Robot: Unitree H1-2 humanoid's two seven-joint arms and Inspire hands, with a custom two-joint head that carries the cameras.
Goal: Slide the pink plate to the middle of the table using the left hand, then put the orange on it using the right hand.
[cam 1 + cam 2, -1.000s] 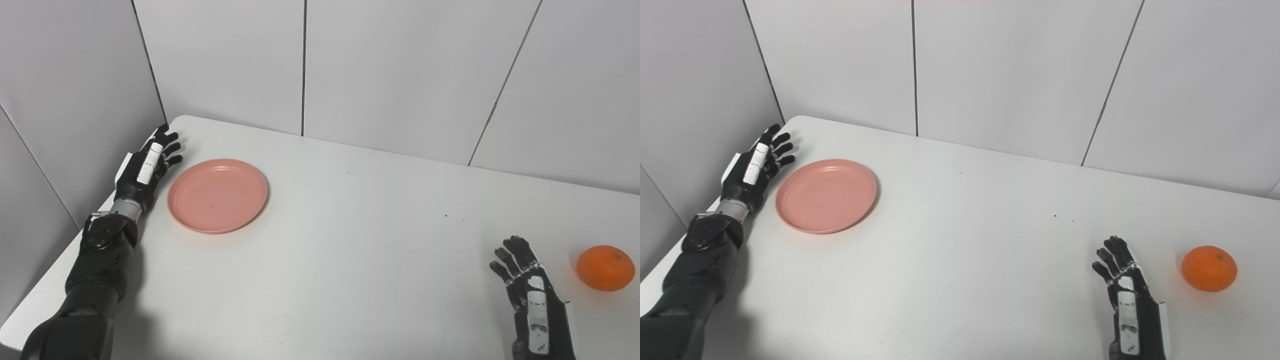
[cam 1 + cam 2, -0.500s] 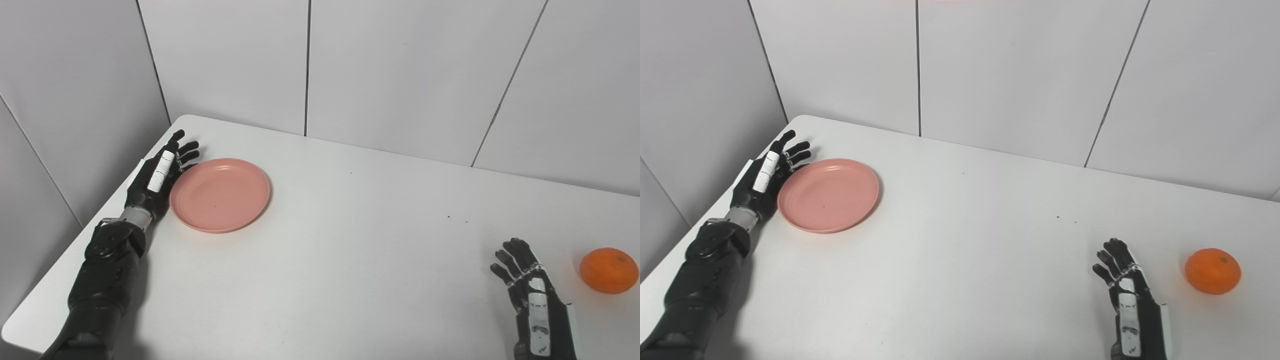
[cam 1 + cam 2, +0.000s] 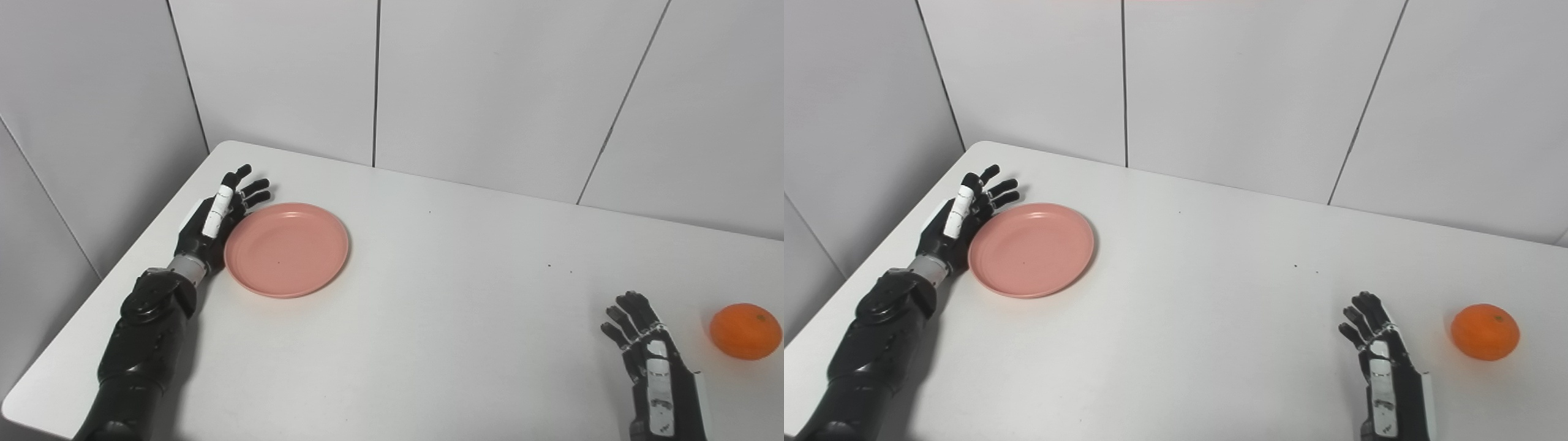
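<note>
R hand (image 3: 655,361) near edge, fingers spread, empty, orange (image 3: 745,331) just beside it on tabletop (image 3: 441,318). Orange prob firm but rolls, cup round sides. Farther left, plate (image 3: 286,249) w/ L hand (image 3: 211,223) flat vs its left rim, fingers apart. Plate looks light, stiff, slick-ish; push rim, no grip needed imo.

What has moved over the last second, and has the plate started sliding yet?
Yes. The left hand closed in from the table's left edge to the plate's left rim and has pushed it a little rightward, toward the middle. It grips nothing, fingers apart. The right hand and the orange stayed put, apart.
</note>
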